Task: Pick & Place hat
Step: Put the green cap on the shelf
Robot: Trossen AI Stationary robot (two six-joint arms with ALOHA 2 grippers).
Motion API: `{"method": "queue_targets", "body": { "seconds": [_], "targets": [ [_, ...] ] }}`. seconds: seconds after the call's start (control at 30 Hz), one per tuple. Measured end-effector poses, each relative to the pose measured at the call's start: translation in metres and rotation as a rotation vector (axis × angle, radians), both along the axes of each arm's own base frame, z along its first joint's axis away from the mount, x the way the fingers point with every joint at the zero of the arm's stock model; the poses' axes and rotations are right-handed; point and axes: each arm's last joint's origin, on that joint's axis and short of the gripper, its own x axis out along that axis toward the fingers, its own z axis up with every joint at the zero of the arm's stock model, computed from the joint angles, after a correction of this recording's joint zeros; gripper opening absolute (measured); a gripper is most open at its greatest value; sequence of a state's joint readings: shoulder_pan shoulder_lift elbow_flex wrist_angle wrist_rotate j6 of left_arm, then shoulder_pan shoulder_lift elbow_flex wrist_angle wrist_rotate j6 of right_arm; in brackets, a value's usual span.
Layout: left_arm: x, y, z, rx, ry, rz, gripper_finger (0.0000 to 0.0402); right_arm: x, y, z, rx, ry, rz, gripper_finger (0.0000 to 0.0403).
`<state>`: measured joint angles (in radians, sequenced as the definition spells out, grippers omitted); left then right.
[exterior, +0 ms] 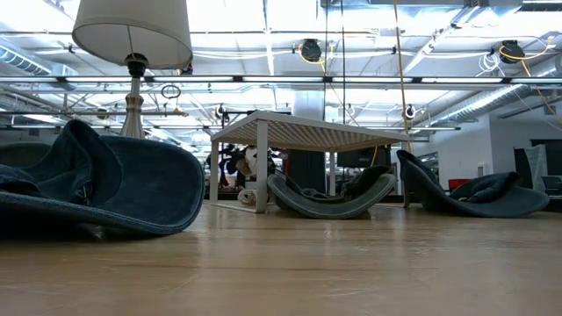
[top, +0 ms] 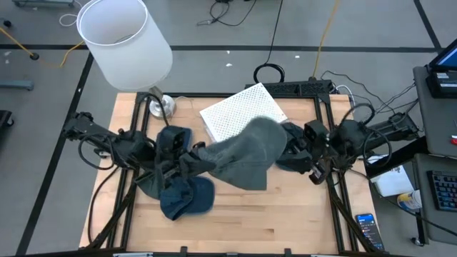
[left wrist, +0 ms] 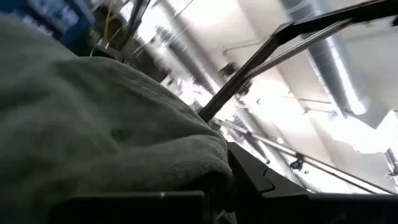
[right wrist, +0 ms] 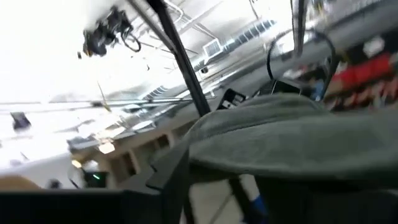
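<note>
A grey floppy hat [top: 246, 153] hangs spread between my two grippers high above the middle of the table, over the near corner of a white perforated rack [top: 239, 114]. My left gripper [top: 194, 160] reaches in from the left under the hat's left edge. My right gripper [top: 287, 146] reaches in from the right under its right edge. The grey cloth fills part of both wrist views [left wrist: 93, 124] [right wrist: 292, 130]. In the low view another hat lies on the table by the rack. A blue denim hat [top: 187, 196] lies on the table near the left arm. My left gripper holds the grey hat by its left edge [left wrist: 205, 155]. The cloth lies folded over the dark fingers [left wrist: 255, 180], which tip upward toward the ceiling. The cloth hides the place of contact. My right gripper is opening at the hat's right edge [right wrist: 205, 140]. The cloth drapes across the fingers [right wrist: 171, 174], which also tip upward. The hat's middle hangs slack between the two grippers.
A lamp with a white shade [top: 125, 39] stands at the table's far left corner. A second blue hat [top: 173, 139] lies by the left arm, and dark cloth [top: 296, 153] lies by the right gripper. Bare wood [top: 271, 221] shows along the near edge.
</note>
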<state>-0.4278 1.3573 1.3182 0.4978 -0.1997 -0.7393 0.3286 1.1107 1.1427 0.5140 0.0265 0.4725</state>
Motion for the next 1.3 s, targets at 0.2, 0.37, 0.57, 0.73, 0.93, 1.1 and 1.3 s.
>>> {"method": "queue_targets", "body": {
  "seconds": [0.2, 0.37, 0.57, 0.73, 0.93, 1.1, 1.3],
  "targets": [
    [-0.001, -0.001, -0.001, -0.025, 0.028, -0.063, 0.0023, 0.004, 0.001, -0.010, 0.255, 0.192, 0.133, 0.0200],
    [-0.002, -0.002, 0.000, -0.046, 0.024, -0.112, 0.0023, 0.008, 0.003, -0.022, 0.505, 0.404, 0.216, 0.0195],
    [-0.004, -0.004, 0.000, -0.012, 0.017, -0.210, 0.0023, 0.008, 0.003, -0.026, 0.694, 0.497, 0.269, 0.0187],
    [-0.004, -0.005, -0.002, 0.024, 0.041, -0.236, 0.0023, 0.008, 0.003, -0.027, 0.765, 0.522, 0.288, 0.0185],
    [-0.002, -0.006, -0.006, 0.021, 0.083, -0.253, 0.0023, 0.009, 0.003, -0.033, 0.779, 0.581, 0.269, 0.0168],
    [-0.002, -0.006, -0.006, 0.007, 0.084, -0.247, 0.0023, 0.010, 0.003, -0.034, 0.760, 0.593, 0.260, 0.0078],
    [-0.002, -0.006, -0.006, -0.003, 0.094, -0.249, 0.0023, 0.009, 0.003, -0.032, 0.728, 0.568, 0.262, 0.0013]
  ]
}}
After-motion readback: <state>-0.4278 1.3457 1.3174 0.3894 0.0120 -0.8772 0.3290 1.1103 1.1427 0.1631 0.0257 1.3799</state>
